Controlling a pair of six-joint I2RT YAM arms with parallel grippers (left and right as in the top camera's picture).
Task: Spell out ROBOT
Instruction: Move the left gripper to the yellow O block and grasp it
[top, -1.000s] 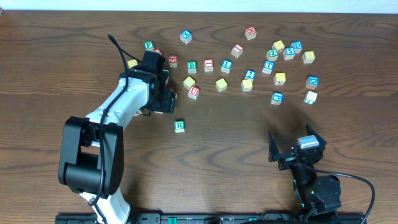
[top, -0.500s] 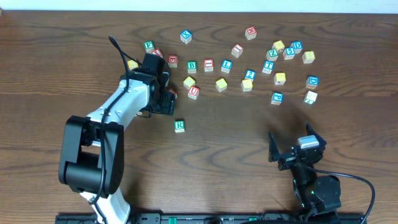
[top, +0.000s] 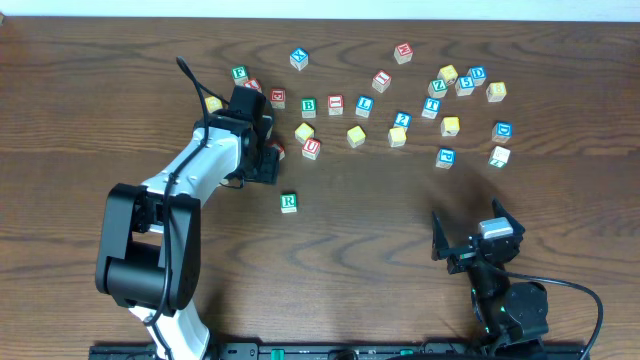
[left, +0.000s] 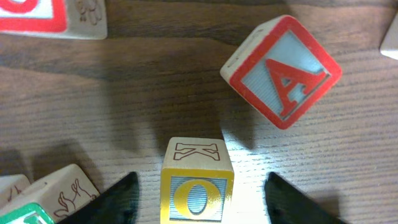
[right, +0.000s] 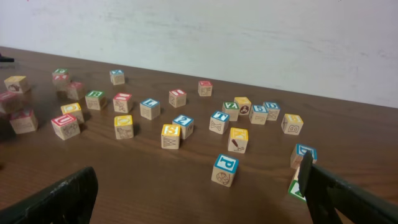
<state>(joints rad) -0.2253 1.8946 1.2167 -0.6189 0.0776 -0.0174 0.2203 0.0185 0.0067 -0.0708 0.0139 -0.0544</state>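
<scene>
1. The left gripper (left: 199, 183) is down at the table among the scattered blocks. Its two dark fingers (left: 115, 202) stand apart, one on each side of a yellow O cube (left: 198, 198).
2. A strip of wood shows between each finger and the cube, so the jaws are not clamped on it.
3. The yellow O cube sits flat, with its O face toward the wrist camera and a K on its side face.
4. A red A cube (left: 281, 70) lies turned at an angle just beyond it, not touching.
5. From above, the green R cube (top: 289, 202) sits alone on the table (top: 370, 225), near the left gripper but apart from it.
6. The green B cube (top: 309, 105) lies in the row of blocks farther back, just beside a red-faced cube (top: 336, 104).
7. The right gripper (right: 198, 180) is held up at the near right side with its jaws spread wide over bare wood.
</scene>
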